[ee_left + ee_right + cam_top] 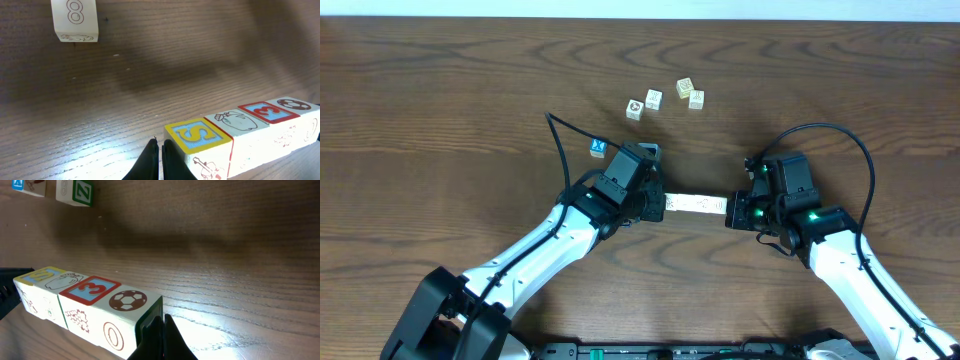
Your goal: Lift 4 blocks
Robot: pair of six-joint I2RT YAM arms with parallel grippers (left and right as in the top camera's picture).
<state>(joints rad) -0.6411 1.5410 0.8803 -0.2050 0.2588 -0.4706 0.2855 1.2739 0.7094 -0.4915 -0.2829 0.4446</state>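
Plainly, both pincers are closed, fingers pressed together with nothing between them, and each serves as a blunt pad. The left pincer [160, 144] butts against the end face of the block marked S [197, 137]. The right pincer [162, 321] butts against the end face of the football block [127, 301]. Between them lies the row of four blocks [695, 205], end to end and touching, with a line-drawing block and a red 3 block [90, 290] in the middle. The row is held over the middle of the worktop [440, 110], clamped lengthwise by the two arms. The step in hand looks like the squeeze-and-raise: the row is pinched from both ends, and it is already clear of the wood. The next move calls for both arms to hold still with the row raised while pressing inward evenly. If either side eases off or leads, the middle blocks are likely to buckle and drop. Further out, four loose blocks [665, 98] sit in a cluster well apart from the row, and a blue-marked cube [598, 148] lies near the left arm.
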